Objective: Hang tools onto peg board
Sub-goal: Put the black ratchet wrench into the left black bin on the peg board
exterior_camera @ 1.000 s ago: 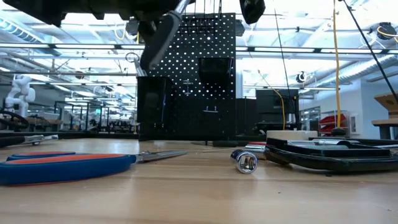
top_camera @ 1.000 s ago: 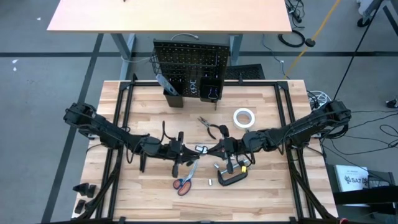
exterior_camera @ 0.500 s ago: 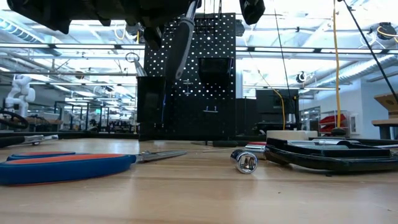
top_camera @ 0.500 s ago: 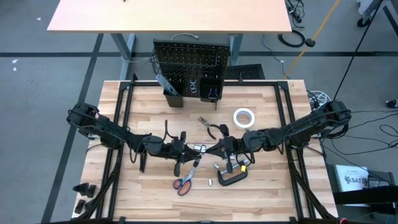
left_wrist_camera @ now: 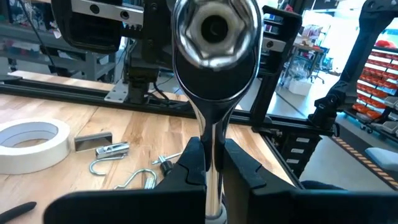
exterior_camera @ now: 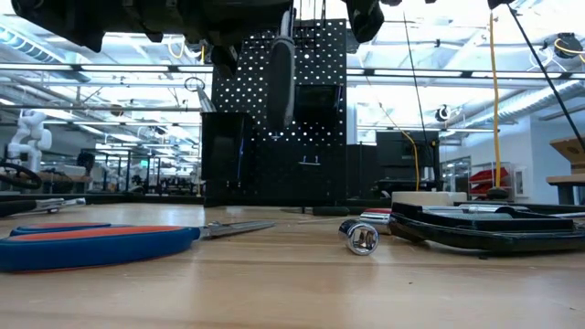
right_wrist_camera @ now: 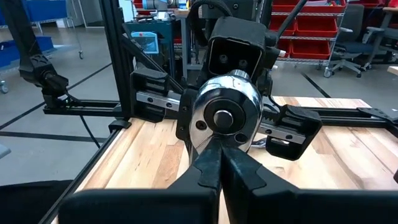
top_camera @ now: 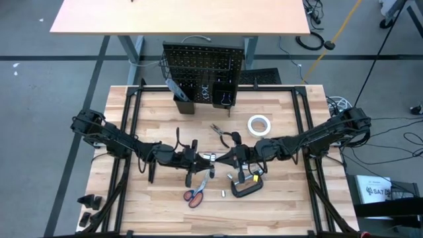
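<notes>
Left wrist view: left gripper clamps the shiny silver ratchet, handle hidden below; right gripper, shut and empty, touches its round head.

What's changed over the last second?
The ratchet held by the left gripper has swung from a slant to hanging nearly upright and shifted toward the right gripper, which is shut and only touches its head. Scissors, C-clamp, tape roll and peg board stayed put.
</notes>
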`<state>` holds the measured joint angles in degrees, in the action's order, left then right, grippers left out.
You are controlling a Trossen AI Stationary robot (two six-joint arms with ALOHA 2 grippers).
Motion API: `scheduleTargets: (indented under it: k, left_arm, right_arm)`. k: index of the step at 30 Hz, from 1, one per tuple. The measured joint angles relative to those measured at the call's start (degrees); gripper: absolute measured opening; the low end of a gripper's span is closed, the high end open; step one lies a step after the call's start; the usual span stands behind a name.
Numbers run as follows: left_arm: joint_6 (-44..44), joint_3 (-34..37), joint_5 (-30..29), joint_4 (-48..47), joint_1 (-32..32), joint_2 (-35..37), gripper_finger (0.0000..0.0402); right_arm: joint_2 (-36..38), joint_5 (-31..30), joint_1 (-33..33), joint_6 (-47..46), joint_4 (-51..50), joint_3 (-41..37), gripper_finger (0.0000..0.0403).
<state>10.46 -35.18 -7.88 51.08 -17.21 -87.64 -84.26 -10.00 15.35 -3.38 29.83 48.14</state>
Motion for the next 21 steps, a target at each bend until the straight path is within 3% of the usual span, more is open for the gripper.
scheduleTargets:
  k: [21]
  left_arm:
    - [0.3,0.0,0.2,-0.4,0.4,0.0,0.0016]
  right_arm:
    - [-0.1,0.0,-0.6,0.0,0.6,0.0,0.0000]
